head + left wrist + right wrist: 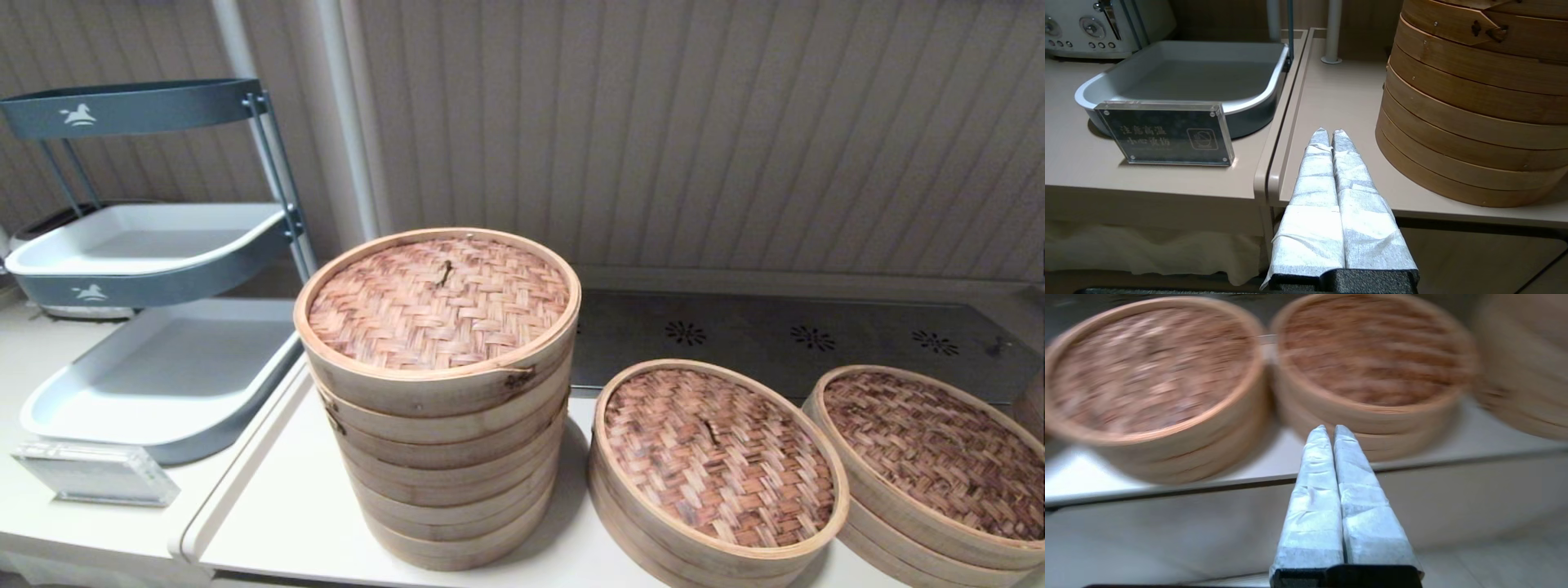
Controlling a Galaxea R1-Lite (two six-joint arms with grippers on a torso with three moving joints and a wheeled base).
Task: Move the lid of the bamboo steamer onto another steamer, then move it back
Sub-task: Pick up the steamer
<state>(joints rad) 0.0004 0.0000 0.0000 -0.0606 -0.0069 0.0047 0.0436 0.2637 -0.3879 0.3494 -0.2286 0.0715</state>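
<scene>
The lid (718, 453), dark-brown weave with a small knot at its centre, lies flat on a low steamer (645, 531) in the lower middle-right of the head view. Its pale hoop sits level all round. Just right of it, at the lower right edge of the frame, stands a second low steamer (898, 523) under its own dark woven cover (931, 453). The two rims stand close together; I cannot tell if they touch.

Left of the lid, at the frame's centre, rises the tall steamer (445, 457) of many tiers, topped by a lighter reddish-tan lid (438, 302). All three stand on the pale table (277, 506). Behind the low steamers, a dark metal panel (800, 335) with flower-shaped cut-outs runs along the wall.

At the left of the head view a grey rack (269, 163) carries trays, with the bottom tray (163, 376) on a separate counter and a small clear sign (94, 474) in front of it.

The left gripper (1329, 131) has its wrapped fingers pressed together and holds nothing. It hangs by the table's front edge, near the tall steamer's base but apart from it.

The right gripper (1329, 427) also has its fingers together and empty. It sits higher than the tabletop, out in front of its edge, pointing toward the low steamers, clear of both.
</scene>
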